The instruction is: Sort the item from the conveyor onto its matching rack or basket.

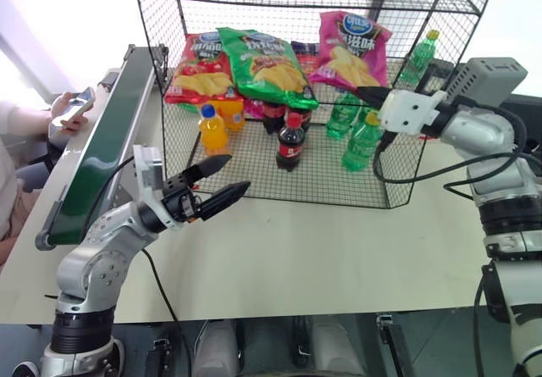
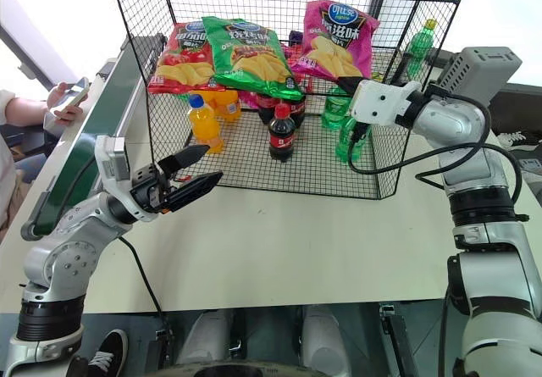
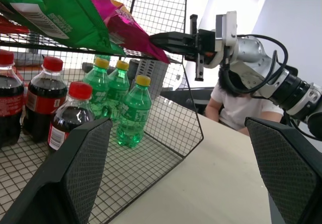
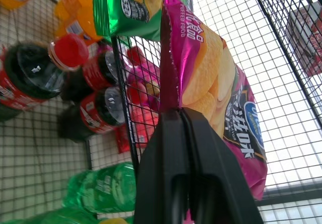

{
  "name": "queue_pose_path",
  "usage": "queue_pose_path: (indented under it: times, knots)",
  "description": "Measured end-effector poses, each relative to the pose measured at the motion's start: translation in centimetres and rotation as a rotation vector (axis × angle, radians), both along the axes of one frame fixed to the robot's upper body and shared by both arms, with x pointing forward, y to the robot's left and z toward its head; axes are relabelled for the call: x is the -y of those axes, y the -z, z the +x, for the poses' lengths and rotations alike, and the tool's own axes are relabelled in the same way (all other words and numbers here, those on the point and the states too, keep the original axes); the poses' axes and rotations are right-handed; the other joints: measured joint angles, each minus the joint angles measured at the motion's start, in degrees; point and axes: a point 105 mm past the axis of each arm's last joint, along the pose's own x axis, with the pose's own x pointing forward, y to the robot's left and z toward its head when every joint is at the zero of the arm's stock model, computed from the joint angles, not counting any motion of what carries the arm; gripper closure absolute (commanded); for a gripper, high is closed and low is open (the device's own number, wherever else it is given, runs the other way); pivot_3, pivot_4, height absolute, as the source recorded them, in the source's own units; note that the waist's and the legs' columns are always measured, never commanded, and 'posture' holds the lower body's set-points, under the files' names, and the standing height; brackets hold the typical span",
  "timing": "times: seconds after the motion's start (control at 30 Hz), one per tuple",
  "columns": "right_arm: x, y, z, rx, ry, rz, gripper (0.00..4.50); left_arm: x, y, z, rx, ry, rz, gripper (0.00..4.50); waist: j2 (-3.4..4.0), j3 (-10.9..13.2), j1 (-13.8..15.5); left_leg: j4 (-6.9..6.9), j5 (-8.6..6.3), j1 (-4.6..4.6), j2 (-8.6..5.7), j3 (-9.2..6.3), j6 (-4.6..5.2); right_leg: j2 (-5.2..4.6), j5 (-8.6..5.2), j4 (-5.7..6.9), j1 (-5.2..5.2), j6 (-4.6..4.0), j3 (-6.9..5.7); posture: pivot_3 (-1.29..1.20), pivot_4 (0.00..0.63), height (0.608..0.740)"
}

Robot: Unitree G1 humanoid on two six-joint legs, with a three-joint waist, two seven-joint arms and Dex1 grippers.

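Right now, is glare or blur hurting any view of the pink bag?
Eye views: blown-out white backlight behind the rack, yet the pink bag reads clearly. Left wrist view: bright background, own fingers soft. Right wrist view: the right hand is dark and close, the bag's foil glints, and bottles behind blur.

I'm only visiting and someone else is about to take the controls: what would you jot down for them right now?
Right gripper: jaws shut on the lower edge of the pink chip bag, which lies on the middle shelf of the black wire rack beside the green chip bag and red chip bag.
Left gripper: jaws open, holding nothing, in front of the rack above the table.
Conveyor: nothing visible on its belt.
Done: bag is on its shelf.
Left: let go and draw the right arm back.
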Motion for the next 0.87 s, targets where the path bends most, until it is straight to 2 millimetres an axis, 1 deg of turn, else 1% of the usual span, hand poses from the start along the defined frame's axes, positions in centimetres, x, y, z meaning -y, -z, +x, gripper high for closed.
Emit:
queue_pose_path:
  times: [0.1,0.17,0.23,0.27,0.3,0.37,0.4,0.43,0.47,0.5,0.57,0.63,0.67,0.73,0.8,0.87]
  knots:
    - [0.4,0.3,-0.5,-0.038,-0.026,0.006,1.72,0.0,0.0,0.0,-0.001,-0.001,0.0,0.0,0.0,0.0,0.01,0.0,0.0,0.0,0.0,0.0,0.0,-0.01,0.0,0.0,0.0,0.0,0.0,0.0,0.15,0.74]
    - [0.7,0.4,-1.2,-0.081,-0.055,0.031,0.7,-0.1,0.1,0.0,-0.001,-0.005,0.002,0.0,0.0,0.0,0.13,0.0,0.0,-0.01,0.0,-0.01,0.0,-0.01,0.0,0.0,0.0,0.0,-0.01,0.0,0.15,0.74]
    - [1.0,0.4,-2.1,-0.138,-0.092,0.089,0.7,-0.2,0.1,0.0,0.006,-0.014,0.008,0.0,0.0,0.0,0.17,0.0,0.0,-0.01,0.0,0.0,0.01,-0.02,0.0,-0.01,0.0,0.0,-0.01,0.0,0.15,0.74]
    - [1.2,-0.1,-2.6,-0.181,-0.114,0.182,0.7,-0.3,0.1,0.1,0.009,-0.021,0.02,0.0,0.0,0.0,0.17,0.0,0.0,-0.02,0.0,0.0,0.0,-0.02,0.01,0.0,0.0,0.0,-0.01,0.0,0.15,0.74]
    - [1.4,-0.8,-2.9,-0.208,-0.132,0.26,0.7,-0.5,0.2,0.1,0.008,-0.027,0.032,0.0,0.01,0.01,0.16,0.0,0.0,0.0,0.0,0.0,0.0,-0.03,0.01,0.01,0.0,0.0,-0.01,0.0,0.15,0.74]
    - [1.8,-3.0,-3.8,-0.251,-0.176,0.438,0.7,-0.9,0.2,0.2,0.017,-0.051,0.059,0.0,0.01,0.01,0.02,0.0,0.0,0.05,0.01,0.01,0.01,-0.01,0.01,0.03,0.01,-0.01,-0.01,0.0,0.15,0.74]
    - [1.7,-3.7,-4.6,-0.306,-0.218,0.534,0.7,-1.4,0.3,0.3,0.015,-0.072,0.083,0.0,0.01,0.0,0.08,-0.01,-0.01,0.04,0.05,-0.04,0.01,0.02,0.01,0.04,0.01,-0.02,-0.02,0.0,0.15,0.74]
    - [1.4,-3.9,-5.4,-0.368,-0.26,0.598,0.7,-2.0,0.3,0.4,0.012,-0.1,0.107,0.0,-0.01,0.0,0.09,-0.03,-0.01,0.07,0.08,-0.07,0.01,0.05,0.0,0.04,0.02,-0.03,-0.03,0.0,0.15,0.74]
    - [0.8,-3.6,-6.6,-0.467,-0.311,0.663,0.7,-3.1,0.3,0.6,0.012,-0.144,0.143,0.0,-0.01,-0.01,0.12,-0.09,-0.01,0.07,0.09,-0.09,0.02,0.07,-0.01,0.02,0.03,-0.04,-0.04,0.0,0.15,0.74]
    - [0.2,-2.8,-7.4,-0.564,-0.341,0.709,0.7,-4.0,0.3,0.7,0.015,-0.182,0.173,0.0,-0.01,-0.01,0.1,-0.11,-0.03,0.07,0.1,-0.11,0.04,0.07,-0.01,0.0,0.03,-0.05,-0.04,0.0,0.15,0.74]
    - [-1.0,0.0,-8.8,-0.734,-0.354,0.728,0.7,-5.3,0.3,0.9,0.018,-0.244,0.224,0.0,-0.01,-0.01,0.2,-0.09,-0.04,0.06,0.08,-0.08,0.05,0.04,-0.01,-0.01,0.04,-0.05,-0.04,0.0,0.15,0.74]
    - [-1.4,3.4,-10.0,-0.867,-0.324,0.728,0.7,-6.9,0.8,0.6,0.004,-0.302,0.283,0.0,-0.01,-0.01,0.26,-0.09,-0.06,0.04,0.05,-0.04,0.08,-0.01,-0.01,-0.05,0.03,-0.05,-0.03,0.0,0.15,0.74]
    - [-1.3,5.0,-10.5,-0.924,-0.298,0.739,0.7,-8.0,1.1,0.4,-0.012,-0.349,0.324,0.0,-0.01,-0.01,0.25,-0.08,-0.06,0.01,0.02,-0.03,0.08,-0.04,-0.02,-0.06,0.01,-0.04,-0.02,0.0,0.15,0.74]
    - [-1.0,6.1,-10.8,-0.956,-0.276,0.745,0.7,-9.6,1.5,-0.1,-0.043,-0.405,0.384,0.0,-0.01,-0.01,0.2,-0.06,-0.06,-0.01,0.0,-0.02,0.09,-0.05,-0.02,-0.07,-0.02,-0.04,0.0,0.0,0.15,0.74]
    - [-0.8,6.8,-11.5,-0.982,-0.27,0.742,0.7,-11.5,2.0,-1.0,-0.075,-0.467,0.429,0.0,-0.01,-0.01,0.01,-0.06,-0.07,0.02,0.03,-0.03,0.1,-0.03,-0.02,-0.07,-0.02,-0.04,0.0,0.0,0.15,0.74]
    - [-0.8,6.9,-11.6,-0.993,-0.273,0.735,0.7,-12.4,2.2,-1.4,-0.083,-0.497,0.457,0.0,-0.01,-0.01,0.12,-0.06,-0.07,0.01,0.03,-0.03,0.1,-0.01,-0.03,-0.07,-0.02,-0.06,-0.01,0.0,0.15,0.74]
